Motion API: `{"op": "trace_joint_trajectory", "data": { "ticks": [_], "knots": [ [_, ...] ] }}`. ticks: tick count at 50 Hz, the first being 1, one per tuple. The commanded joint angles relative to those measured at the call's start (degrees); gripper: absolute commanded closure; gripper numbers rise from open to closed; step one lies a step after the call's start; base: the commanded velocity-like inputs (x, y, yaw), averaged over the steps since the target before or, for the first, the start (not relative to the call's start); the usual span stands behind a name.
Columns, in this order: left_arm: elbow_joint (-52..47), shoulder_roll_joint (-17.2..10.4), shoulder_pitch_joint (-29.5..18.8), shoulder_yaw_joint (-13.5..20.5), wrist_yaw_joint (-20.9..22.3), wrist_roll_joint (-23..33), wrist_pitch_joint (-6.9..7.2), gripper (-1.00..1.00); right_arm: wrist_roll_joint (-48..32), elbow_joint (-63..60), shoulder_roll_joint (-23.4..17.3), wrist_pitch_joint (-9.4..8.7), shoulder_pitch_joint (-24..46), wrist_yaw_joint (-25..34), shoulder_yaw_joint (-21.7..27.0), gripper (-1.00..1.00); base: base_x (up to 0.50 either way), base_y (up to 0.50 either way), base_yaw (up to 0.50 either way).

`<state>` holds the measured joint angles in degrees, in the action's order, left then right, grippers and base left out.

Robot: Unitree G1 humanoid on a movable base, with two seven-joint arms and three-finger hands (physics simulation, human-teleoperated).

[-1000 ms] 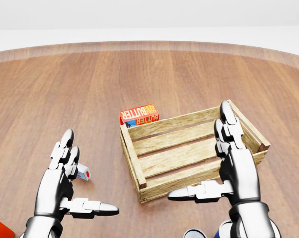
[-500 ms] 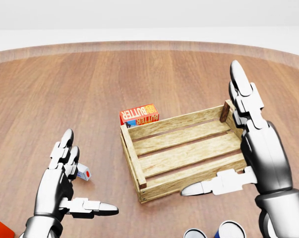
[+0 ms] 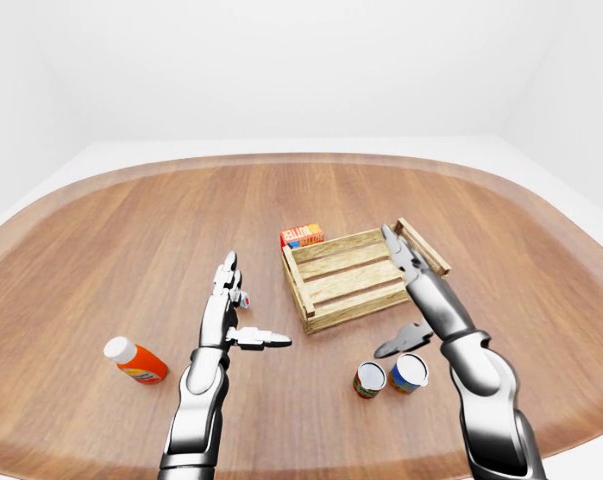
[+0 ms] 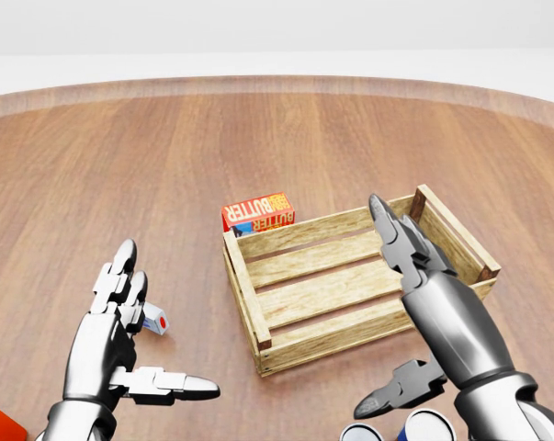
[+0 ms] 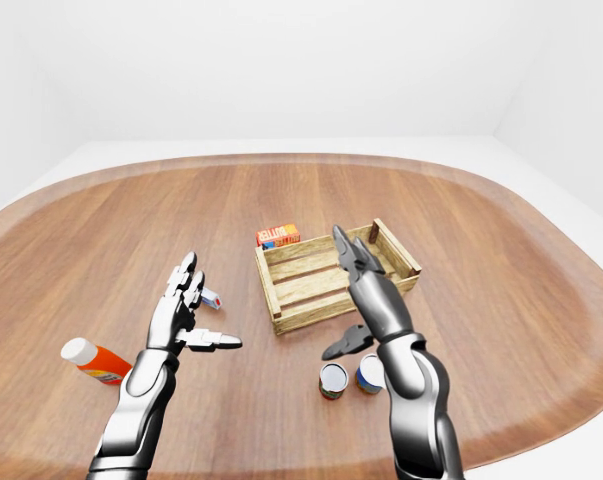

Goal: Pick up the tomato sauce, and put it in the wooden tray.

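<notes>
A large rounded wooden table (image 3: 131,230) is seen from above, filling most of every view, with white walls beyond it. A slatted wooden tray (image 4: 350,285) is set right of centre on the table; nothing can be seen lying inside it. A red and orange butter box (image 4: 257,212) is placed touching the tray's upper-left corner in the head view.

The right hand (image 4: 414,317) is held above the tray's right end, its fingers spread and stretched toward the top of the view, its thumb pointing down-left; nothing is gripped. The left hand (image 4: 130,344) is held over bare table well left of the tray, fingers also spread wide and thumb stuck out to the right, holding nothing.

Two small cans are stood side by side near the table's lower edge, below the tray: a dark-labelled can (image 3: 369,379) on the left, which may be the tomato sauce though its label cannot be read, and a blue can (image 3: 408,373) on the right, just under the right thumb. An orange bottle (image 3: 136,361) with a white cap is laid on its side far to the left. A small white carton (image 4: 155,321) is seen just beside the left fingers.
</notes>
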<state>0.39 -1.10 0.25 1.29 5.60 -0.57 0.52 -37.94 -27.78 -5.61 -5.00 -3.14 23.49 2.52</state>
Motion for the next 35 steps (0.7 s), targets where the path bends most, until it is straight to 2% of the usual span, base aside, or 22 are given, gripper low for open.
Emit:
{"op": "trace_joint_trajectory", "data": {
  "ticks": [1,18,22,35],
  "knots": [
    [-0.1,0.0,0.1,-0.1,0.0,0.1,0.09,-1.0,-7.6,2.6,0.7,0.0,-3.1,2.3,-0.8,-1.0,0.0,0.0,0.0],
    [0.1,0.0,0.1,-0.1,0.1,0.1,-0.06,-1.0,-11.3,5.6,0.8,0.0,-4.8,2.2,-0.9,-1.0,0.0,0.0,0.0],
    [-0.2,0.0,0.1,-0.1,0.1,0.1,0.15,-1.0,-12.8,6.7,0.5,1.19,-5.5,1.7,-1.1,-1.0,0.0,0.0,0.0],
    [-0.1,0.0,0.0,-0.1,0.0,0.1,0.2,-1.0,-15.0,10.8,0.3,2.86,-6.0,0.3,-1.3,-1.0,0.0,0.0,0.0]
  ]
}}
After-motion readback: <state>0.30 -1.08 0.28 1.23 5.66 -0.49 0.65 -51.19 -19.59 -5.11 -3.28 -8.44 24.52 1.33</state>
